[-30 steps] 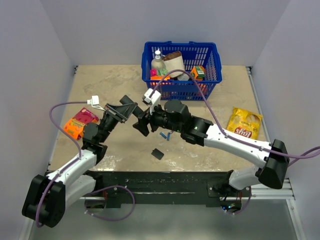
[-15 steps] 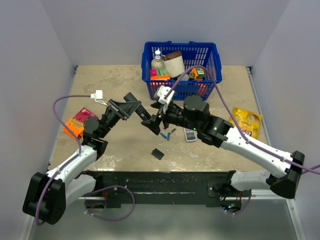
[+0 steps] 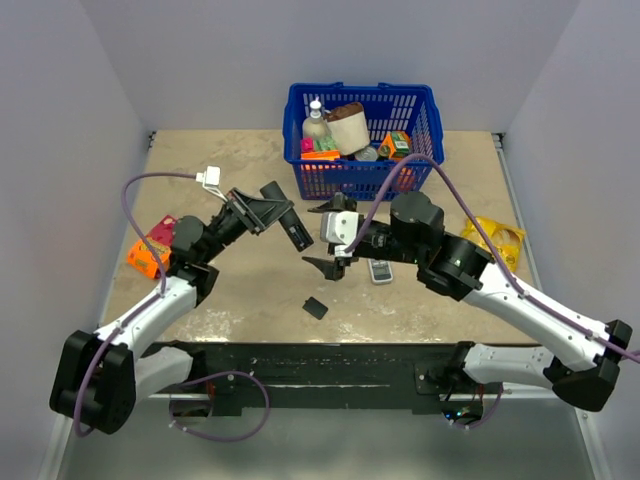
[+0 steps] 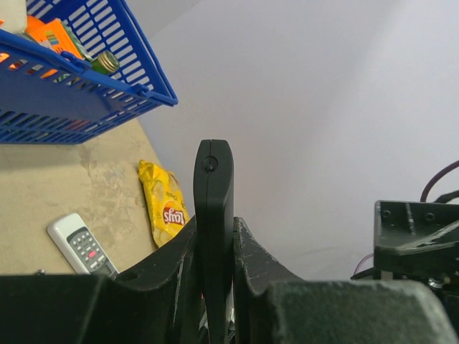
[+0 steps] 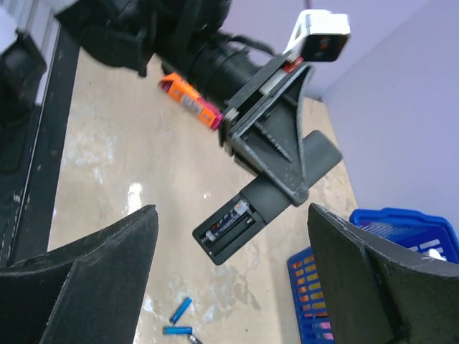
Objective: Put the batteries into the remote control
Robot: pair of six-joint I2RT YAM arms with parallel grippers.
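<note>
Left claw (image 4: 214,247) clamps slim black remote control (image 4: 213,179); blue cylindrical batteries (image 5: 180,309) loose.

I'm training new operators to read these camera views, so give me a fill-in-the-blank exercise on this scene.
The left hand is shut on the black ___. The right hand stands ___, holding nothing. Loose blue batteries lie on the ___. The basket is coloured ___.
Missing words: remote control; open; table; blue.
</note>
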